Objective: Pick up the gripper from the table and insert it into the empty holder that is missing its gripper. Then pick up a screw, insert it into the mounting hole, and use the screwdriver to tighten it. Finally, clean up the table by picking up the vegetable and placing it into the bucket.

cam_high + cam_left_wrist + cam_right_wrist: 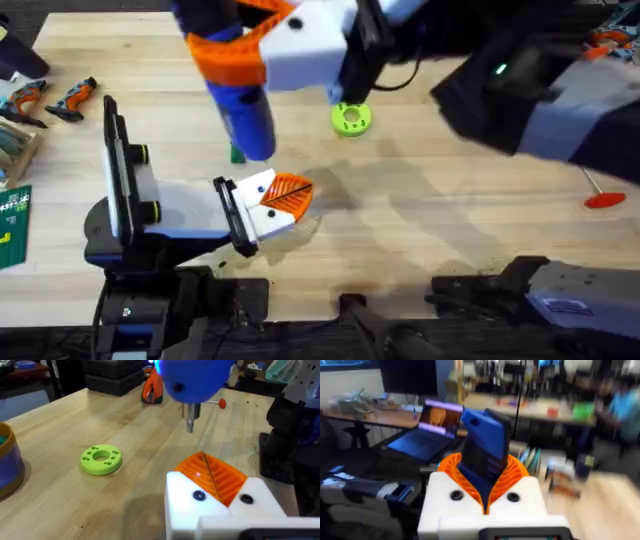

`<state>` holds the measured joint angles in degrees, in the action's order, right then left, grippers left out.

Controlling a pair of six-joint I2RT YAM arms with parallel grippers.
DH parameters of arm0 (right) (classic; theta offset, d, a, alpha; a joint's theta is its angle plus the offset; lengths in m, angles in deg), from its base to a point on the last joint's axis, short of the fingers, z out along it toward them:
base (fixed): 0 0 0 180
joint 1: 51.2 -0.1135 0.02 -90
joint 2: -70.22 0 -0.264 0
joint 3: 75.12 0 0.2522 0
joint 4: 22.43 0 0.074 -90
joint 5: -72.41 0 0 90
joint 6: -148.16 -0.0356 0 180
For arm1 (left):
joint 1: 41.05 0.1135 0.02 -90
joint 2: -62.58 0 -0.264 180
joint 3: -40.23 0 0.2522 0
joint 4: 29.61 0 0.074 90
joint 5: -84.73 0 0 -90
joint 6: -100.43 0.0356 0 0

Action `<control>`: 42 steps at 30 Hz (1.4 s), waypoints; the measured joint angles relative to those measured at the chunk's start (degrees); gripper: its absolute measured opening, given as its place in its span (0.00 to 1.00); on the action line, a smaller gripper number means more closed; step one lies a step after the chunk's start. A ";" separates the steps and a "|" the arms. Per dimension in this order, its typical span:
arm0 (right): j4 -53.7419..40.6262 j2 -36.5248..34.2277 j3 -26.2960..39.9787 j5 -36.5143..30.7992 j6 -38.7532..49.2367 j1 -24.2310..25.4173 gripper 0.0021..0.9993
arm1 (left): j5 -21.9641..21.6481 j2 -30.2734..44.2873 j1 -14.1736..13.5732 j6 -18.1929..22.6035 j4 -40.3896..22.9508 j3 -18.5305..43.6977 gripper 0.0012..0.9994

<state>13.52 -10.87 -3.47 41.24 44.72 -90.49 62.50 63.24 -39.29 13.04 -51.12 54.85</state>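
I have the right end effector [485, 500] clamped on the screwdriver [247, 115], its orange pads closed around the blue body, holding it raised above the counter [420, 220] with the thin metal bit pointing down. In the left wrist view that bit hangs just above the left end effector [212, 482], whose orange ribbed pads sit pressed together with nothing between them. The left end effector lies low near the counter's front edge. A green disc [351, 118] rests on the counter to the right of the screwdriver.
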 joint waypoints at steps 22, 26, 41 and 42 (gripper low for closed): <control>-91.69 2.27 25.00 -50.97 46.59 14.47 0.02 | 0.00 0.00 -0.01 0.00 0.00 0.00 0.00; -100.46 0.69 25.00 -59.50 54.76 16.34 0.02 | 0.00 0.00 0.00 0.00 0.00 0.00 0.00; -103.85 -20.71 25.00 -68.21 76.81 25.60 0.02 | 0.00 0.00 -0.01 0.00 0.00 0.00 0.00; -103.10 -22.18 25.00 -68.27 77.55 25.95 0.02 | 0.00 0.00 -0.01 0.00 0.00 0.00 0.00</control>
<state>-89.58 -33.06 21.53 -27.02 122.27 -64.54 62.50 63.24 -39.30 13.04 -51.12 54.85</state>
